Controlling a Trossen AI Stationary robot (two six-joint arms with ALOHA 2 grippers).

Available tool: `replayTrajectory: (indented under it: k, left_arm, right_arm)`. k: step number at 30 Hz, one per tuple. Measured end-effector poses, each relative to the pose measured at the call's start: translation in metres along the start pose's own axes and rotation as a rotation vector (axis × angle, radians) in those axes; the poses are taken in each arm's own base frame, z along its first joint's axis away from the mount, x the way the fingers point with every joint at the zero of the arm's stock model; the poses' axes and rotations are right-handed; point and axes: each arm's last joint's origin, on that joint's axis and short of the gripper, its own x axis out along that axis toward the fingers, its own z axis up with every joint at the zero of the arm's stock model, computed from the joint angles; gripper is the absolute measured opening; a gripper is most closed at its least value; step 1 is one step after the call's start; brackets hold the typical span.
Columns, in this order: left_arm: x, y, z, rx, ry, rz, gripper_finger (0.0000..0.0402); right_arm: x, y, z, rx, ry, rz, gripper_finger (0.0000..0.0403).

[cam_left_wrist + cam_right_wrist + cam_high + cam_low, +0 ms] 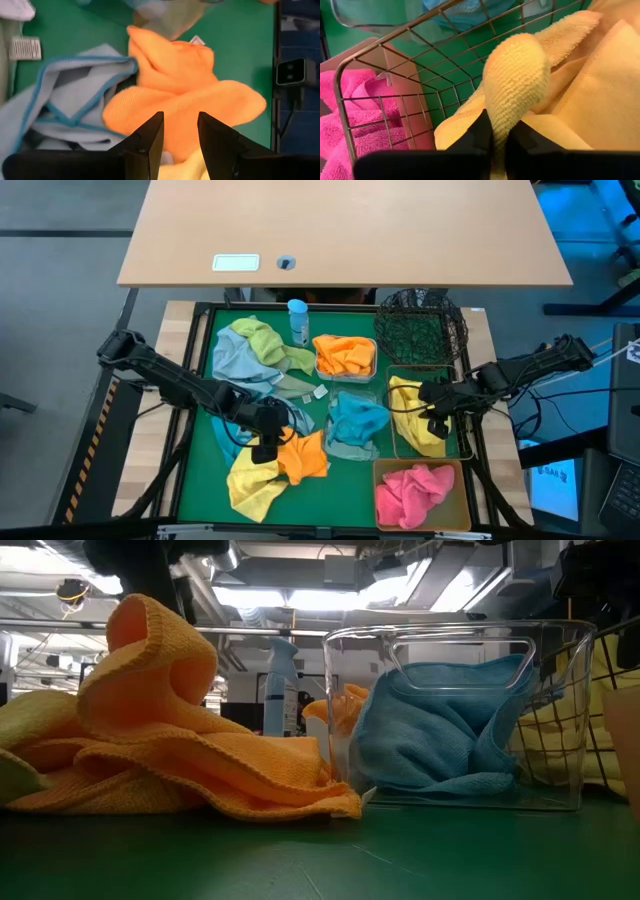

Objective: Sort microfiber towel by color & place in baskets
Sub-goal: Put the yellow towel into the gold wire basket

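Observation:
My left gripper (pixel 180 120) hangs open over a loose orange towel (pixel 185 85) that lies on the green mat beside a grey-blue towel (pixel 70 90) and a yellow one (pixel 255 485). I cannot tell whether its fingers touch the orange towel. My right gripper (pixel 500 122) is inside the rectangular wire basket (pixel 385 65), shut on a yellow towel (pixel 570 90). A white tub (pixel 345 358) holds orange towels, a clear tub (pixel 460 710) a teal one, and an amber tub (pixel 415 492) a pink one. My right gripper pinches a raised fold of the yellow towel (pixel 512 100) between its two fingers, coming from above at a slant. The fold stands up past the fingertips, and the rest of the towel lies slack in the wire basket.
A black round wire-mesh basket (pixel 420 320) stands at the far right. A blue-capped bottle (pixel 297 320) stands at the mat's far edge, next to light green (pixel 262 340) and grey-blue (pixel 235 365) towels. The tubs crowd the mat's right half.

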Motion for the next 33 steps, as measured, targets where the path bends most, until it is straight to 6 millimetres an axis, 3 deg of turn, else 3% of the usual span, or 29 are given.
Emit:
replayTrajectory:
  k: [4,10,15,24,33]
  left_arm:
    - [0.007,0.003,-0.012,-0.048,0.040,0.017,0.0114]
    - [0.011,-0.001,-0.026,-0.014,0.112,-0.013,0.0114]
    - [0.011,-0.009,-0.033,0.136,0.106,-0.010,0.0114]
    - [0.011,-0.020,-0.044,0.417,0.083,0.021,0.0114]
    - [0.041,-0.018,-0.054,0.506,0.169,0.076,0.0114]
  right_arm:
    - [0.005,0.002,0.001,0.001,0.023,-0.013,0.0066]
    - [0.009,0.002,0.002,-0.003,0.046,-0.032,0.0154]
    - [0.009,0.002,0.002,-0.009,0.049,-0.034,0.0203]
    - [0.009,0.002,0.002,-0.010,0.049,-0.034,0.0215]
    - [0.009,0.002,0.002,-0.010,0.049,-0.034,0.0214]
